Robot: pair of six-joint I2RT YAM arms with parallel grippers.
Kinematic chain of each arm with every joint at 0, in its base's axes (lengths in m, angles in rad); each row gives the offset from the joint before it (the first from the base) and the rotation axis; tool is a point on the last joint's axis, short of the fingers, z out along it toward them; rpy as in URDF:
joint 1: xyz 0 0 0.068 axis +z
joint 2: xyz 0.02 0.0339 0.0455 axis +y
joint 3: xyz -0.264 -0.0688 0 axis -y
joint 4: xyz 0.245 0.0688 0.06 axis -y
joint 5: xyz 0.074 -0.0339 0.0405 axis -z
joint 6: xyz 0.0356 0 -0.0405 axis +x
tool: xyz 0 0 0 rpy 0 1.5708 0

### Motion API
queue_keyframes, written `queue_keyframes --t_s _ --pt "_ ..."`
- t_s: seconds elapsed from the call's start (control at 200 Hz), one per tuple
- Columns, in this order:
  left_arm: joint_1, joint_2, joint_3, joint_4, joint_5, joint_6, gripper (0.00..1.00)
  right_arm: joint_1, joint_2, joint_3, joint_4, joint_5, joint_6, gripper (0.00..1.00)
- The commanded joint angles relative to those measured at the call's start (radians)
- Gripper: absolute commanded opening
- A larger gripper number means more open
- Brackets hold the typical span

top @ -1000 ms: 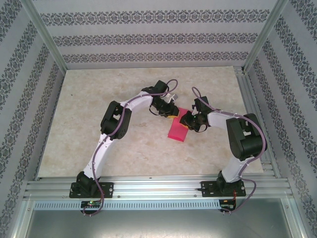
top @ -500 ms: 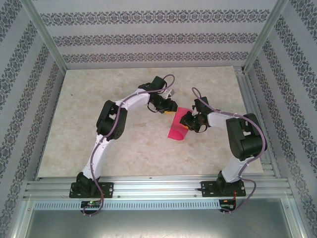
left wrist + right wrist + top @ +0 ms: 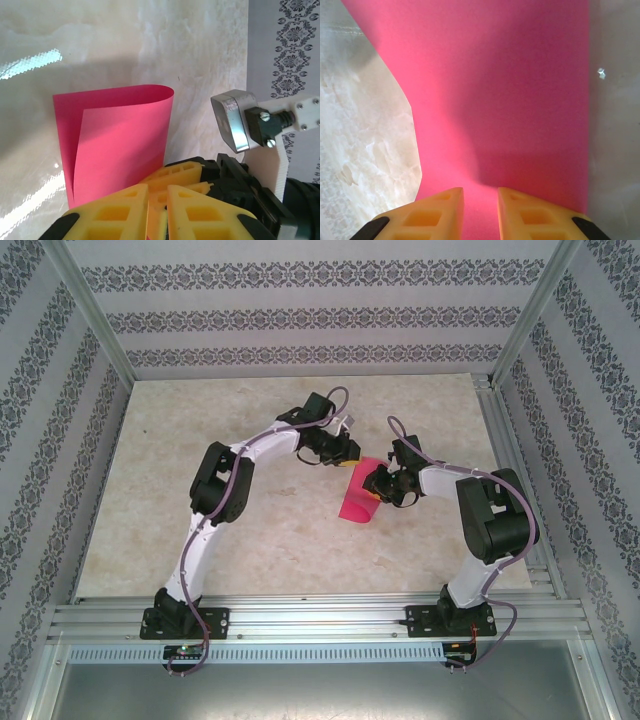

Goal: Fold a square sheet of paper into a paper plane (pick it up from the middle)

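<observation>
The sheet of paper (image 3: 358, 498) is curled over into a loose first fold above the bench (image 3: 280, 540), uncreased, the left tool (image 3: 156, 212) empty and the right tool (image 3: 480, 207) pressing it down, so nearly every fold remains.

A pale marbled worktop (image 3: 200, 460) fills the enclosure floor. Patterned wallpaper panels (image 3: 300, 315) rise at twelve, nine and three o'clock; aluminium rails (image 3: 320, 620) run at six.
</observation>
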Motion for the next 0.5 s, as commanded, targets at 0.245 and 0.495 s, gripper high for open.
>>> queue_keyframes --t_s 0.245,0.495 --pt "-0.014 0.112 0.044 0.079 0.027 -0.088 0.18 0.013 0.018 -0.011 0.032 -0.006 -0.013 0.25" --pt "-0.014 0.13 0.058 -0.009 -0.016 -0.027 0.18 0.014 0.017 -0.011 0.033 -0.007 -0.012 0.25"
